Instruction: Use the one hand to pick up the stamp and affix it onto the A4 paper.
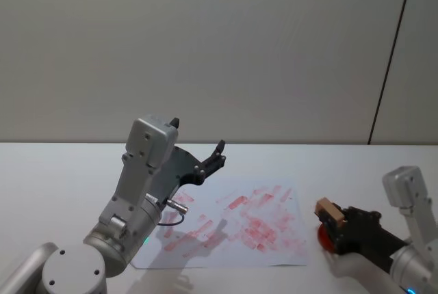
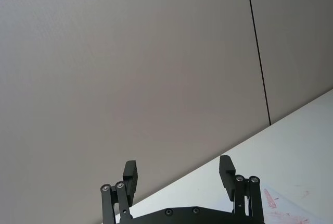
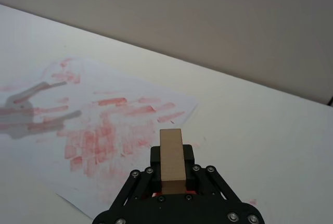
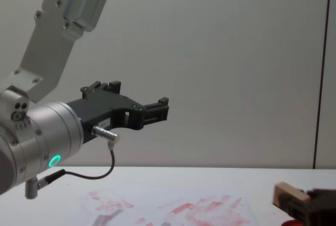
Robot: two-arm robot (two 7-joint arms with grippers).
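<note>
Right tool (image 1: 335,222) (image 3: 171,156) sits low at the right side of the bench (image 1: 55,171), its two black fingers closed on the sides of the stamp (image 1: 328,210) (image 3: 171,159) (image 4: 286,193). The pale wooden block juts out past the fingertips toward the A4 paper (image 1: 233,225) (image 3: 104,130) (image 4: 199,207), just beside the sheet's right edge and not over it. A patch of red (image 1: 321,236) shows directly under the tool; whether it touches the bench cannot be told.

The paper lies flat near the middle of the white bench, a little askew. Smeared red blotches and short bar-shaped stamp marks cover it, densest toward its right half. A grey shadow (image 1: 205,232) (image 3: 31,109) of the other arm falls across its left part.

The left tool (image 1: 198,137) (image 2: 178,177) hangs raised above the paper's left end, its fingers spread wide apart with nothing between them, pointing toward the back wall (image 1: 205,48). A green light (image 4: 54,160) glows on that arm's silver wrist.

The bench is plain and matt. Behind it stands a bare pale grey wall, split on the right by one thin dark vertical seam (image 1: 393,55).
</note>
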